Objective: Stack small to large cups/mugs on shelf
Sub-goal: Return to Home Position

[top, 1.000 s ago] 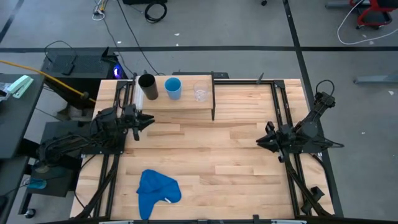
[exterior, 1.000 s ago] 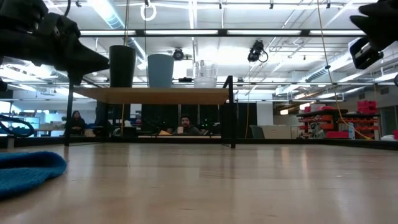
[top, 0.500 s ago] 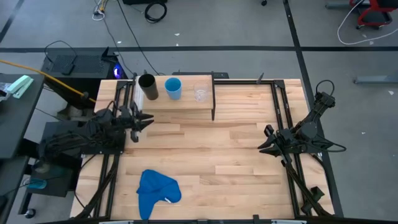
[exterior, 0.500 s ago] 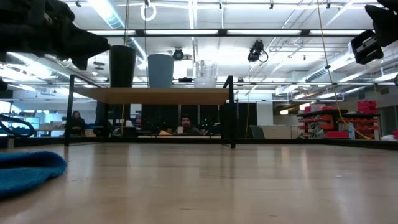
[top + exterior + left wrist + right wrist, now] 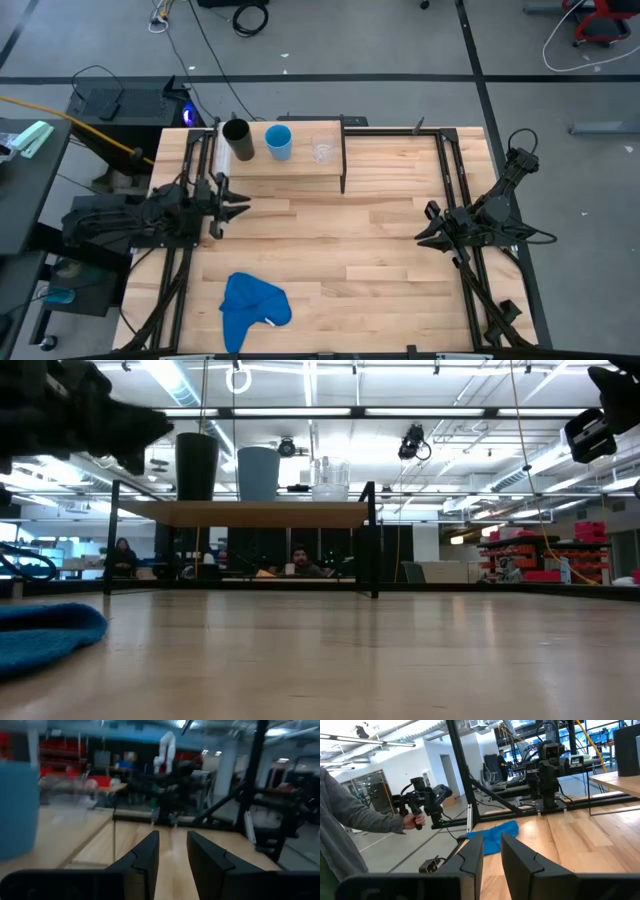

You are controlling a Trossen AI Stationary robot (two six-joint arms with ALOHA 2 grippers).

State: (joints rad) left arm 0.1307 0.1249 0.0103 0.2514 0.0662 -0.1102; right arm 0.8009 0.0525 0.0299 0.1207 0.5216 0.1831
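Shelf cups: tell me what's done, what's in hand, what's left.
Done: black cup, light-blue cup and clear cup stand in a size-ordered row on the shelf. In hand: nothing; left gripper and right gripper are open and empty, away from the shelf. Left: stacking the three cups, it seems.

Left wrist view is smeared: blue cup [image 5: 17, 810] is cut by the frame edge and clear cup [image 5: 75, 802] is only a hazy outline. Low view: left arm [image 5: 70, 410] and right arm [image 5: 605, 420] run off the top corners, and blue cloth [image 5: 45, 632] is clipped at the side. Right wrist view: dark shape [image 5: 627, 747] above the shelf [image 5: 615, 779] is cropped, so I can't tell what it is. Person [image 5: 340, 835] is cropped to a sleeve and hand [image 5: 416, 820].
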